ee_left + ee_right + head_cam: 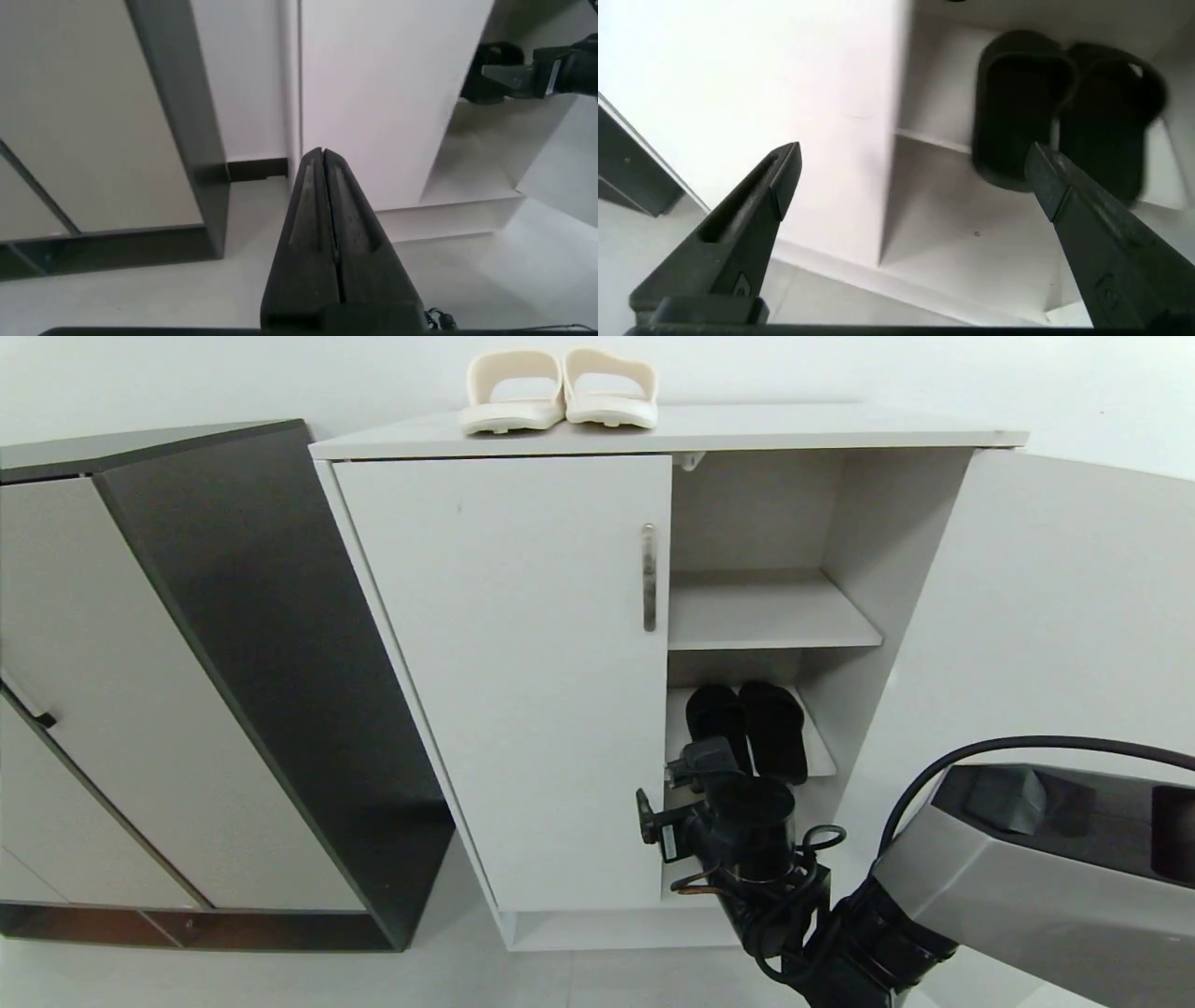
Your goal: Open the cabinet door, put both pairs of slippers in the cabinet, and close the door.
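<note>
Right gripper [915, 159]: jaws apart, just in front of the black slippers [747, 728] on the cabinet's [672, 429] lower shelf. Right door [1055, 616] open, left door [504, 681] shut. Cream slippers [560, 390] sit on the cabinet top. Left gripper [322, 163]: jaws together, low above the floor.

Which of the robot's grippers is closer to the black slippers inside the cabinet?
The right. The right gripper hovers open just in front of the black slippers; the left gripper, shut, sits off to the side, low before the closed door.
</note>
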### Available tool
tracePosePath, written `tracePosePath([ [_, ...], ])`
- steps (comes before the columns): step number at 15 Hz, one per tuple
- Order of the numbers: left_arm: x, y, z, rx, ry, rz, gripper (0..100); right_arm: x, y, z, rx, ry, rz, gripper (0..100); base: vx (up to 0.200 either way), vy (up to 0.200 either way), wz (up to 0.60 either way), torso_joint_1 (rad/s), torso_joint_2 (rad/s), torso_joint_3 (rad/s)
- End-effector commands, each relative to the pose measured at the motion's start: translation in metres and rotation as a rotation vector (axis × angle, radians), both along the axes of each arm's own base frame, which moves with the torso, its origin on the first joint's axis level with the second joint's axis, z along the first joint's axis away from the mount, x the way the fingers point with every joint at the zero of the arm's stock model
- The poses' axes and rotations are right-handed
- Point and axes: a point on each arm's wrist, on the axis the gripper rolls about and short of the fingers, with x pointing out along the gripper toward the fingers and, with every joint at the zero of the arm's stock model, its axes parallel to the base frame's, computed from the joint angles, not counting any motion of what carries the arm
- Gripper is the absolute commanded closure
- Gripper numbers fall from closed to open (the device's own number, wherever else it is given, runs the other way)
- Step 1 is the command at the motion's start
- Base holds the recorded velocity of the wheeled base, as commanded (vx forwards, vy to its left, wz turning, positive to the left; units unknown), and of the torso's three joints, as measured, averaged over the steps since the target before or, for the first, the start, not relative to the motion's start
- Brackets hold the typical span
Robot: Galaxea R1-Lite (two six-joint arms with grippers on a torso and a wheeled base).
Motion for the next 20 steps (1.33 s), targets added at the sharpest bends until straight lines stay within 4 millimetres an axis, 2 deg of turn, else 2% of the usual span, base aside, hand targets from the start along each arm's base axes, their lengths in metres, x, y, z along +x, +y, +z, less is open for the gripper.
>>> tracePosePath([
  [1,0.000,0.000,0.000,0.000,0.001,0.000,100,-0.001,0.000,-0.001,0.000,-0.005,0.003,0,0.000,0.200,0.00,0.002,0.00,0.002],
  [6,0.000,0.000,0.000,-0.001,0.001,0.000,100,-0.002,0.000,-0.011,-0.052,-0.029,0.010,0,0.000,0.200,0.00,0.005,0.00,0.004],
  [20,0.000,0.000,0.000,0.000,0.001,0.000,100,-0.002,0.000,-0.008,-0.035,-0.050,0.015,0,0.000,0.000,0.00,0.000,0.00,0.000],
])
